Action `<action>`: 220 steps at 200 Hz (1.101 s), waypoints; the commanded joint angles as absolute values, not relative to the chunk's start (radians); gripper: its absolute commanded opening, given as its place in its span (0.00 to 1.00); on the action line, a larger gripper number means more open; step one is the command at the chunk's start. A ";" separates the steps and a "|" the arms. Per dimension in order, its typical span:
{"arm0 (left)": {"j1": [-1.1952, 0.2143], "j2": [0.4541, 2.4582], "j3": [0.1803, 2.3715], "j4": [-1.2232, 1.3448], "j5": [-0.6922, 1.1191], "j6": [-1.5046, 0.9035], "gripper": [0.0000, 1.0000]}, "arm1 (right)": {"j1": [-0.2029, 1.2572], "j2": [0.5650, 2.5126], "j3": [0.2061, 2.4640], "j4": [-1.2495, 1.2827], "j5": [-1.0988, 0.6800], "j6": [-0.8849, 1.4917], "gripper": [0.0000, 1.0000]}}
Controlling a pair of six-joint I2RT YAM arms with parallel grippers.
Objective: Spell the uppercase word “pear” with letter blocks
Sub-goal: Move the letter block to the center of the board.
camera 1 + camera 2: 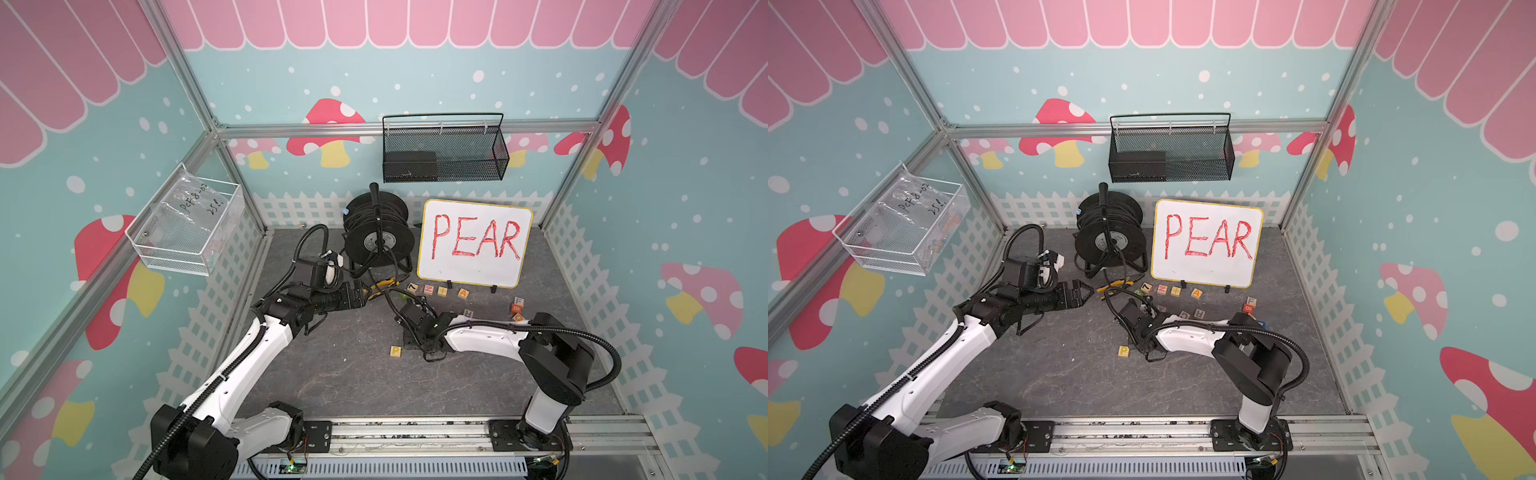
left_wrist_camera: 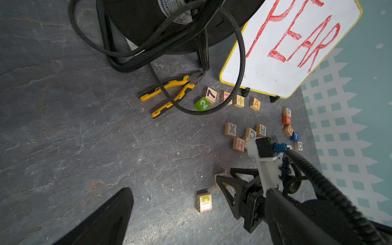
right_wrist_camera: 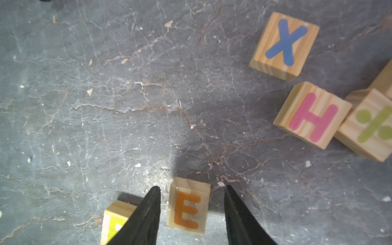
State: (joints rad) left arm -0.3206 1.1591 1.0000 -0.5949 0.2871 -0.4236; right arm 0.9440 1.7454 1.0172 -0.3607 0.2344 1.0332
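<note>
Right wrist: right jaws spread astride one E block [image 3: 187, 209] beside one P block [image 3: 114, 220]; left jaws spread

Soft, even light falls from above in both top views, leaving only faint, blurred shadows on the grey table [image 1: 353, 386]; straight lines bow towards the picture edges. The whiteboard [image 1: 473, 270] reads clean and evenly lit. In the left wrist view the P block [image 2: 204, 202] has a washed-out, glary face. In the right wrist view the E block [image 3: 188, 209] and the fingers [image 3: 146, 216] of the right pincer [image 3: 192, 186] look soft, the X block [image 3: 284, 44] sharper, and a dim shadow lies just beyond the E block.
</note>
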 commanded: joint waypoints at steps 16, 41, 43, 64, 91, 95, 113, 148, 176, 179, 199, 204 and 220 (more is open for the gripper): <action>-0.313 1.138 1.019 -0.605 0.275 -0.426 0.99 | 0.956 1.775 1.038 -0.390 0.242 1.065 0.48; -0.313 1.132 1.020 -0.606 0.271 -0.427 0.99 | 0.962 1.789 1.043 -0.395 0.240 1.066 0.43; -0.313 1.131 1.020 -0.605 0.271 -0.427 0.99 | 0.962 1.790 1.044 -0.396 0.240 1.066 0.43; -0.313 1.129 1.020 -0.606 0.271 -0.427 0.99 | 0.963 1.796 1.049 -0.404 0.242 1.065 0.39; -0.314 1.121 1.020 -0.605 0.270 -0.428 0.99 | 0.971 1.804 1.054 -0.415 0.248 1.064 0.34; -0.313 1.120 1.019 -0.605 0.270 -0.428 0.99 | 0.972 1.804 1.053 -0.417 0.247 1.065 0.33; -0.313 1.114 1.019 -0.606 0.266 -0.428 0.99 | 0.981 1.799 1.057 -0.423 0.252 1.070 0.31; -0.314 1.096 1.017 -0.605 0.268 -0.434 0.99 | 1.003 1.769 1.044 -0.432 0.256 1.102 0.30; -0.314 1.073 1.019 -0.605 0.280 -0.437 0.99 | 1.018 1.744 1.026 -0.433 0.268 1.126 0.30; -0.316 1.070 1.020 -0.605 0.282 -0.437 0.99 | 1.020 1.743 1.024 -0.432 0.268 1.126 0.30; -0.322 1.050 1.019 -0.600 0.287 -0.439 0.99 | 1.037 1.741 1.019 -0.431 0.268 1.164 0.30; -0.323 1.045 1.017 -0.601 0.287 -0.439 0.99 | 1.042 1.740 1.020 -0.432 0.268 1.167 0.30; -0.327 1.031 1.019 -0.600 0.287 -0.439 0.99 | 1.052 1.741 1.020 -0.432 0.269 1.179 0.30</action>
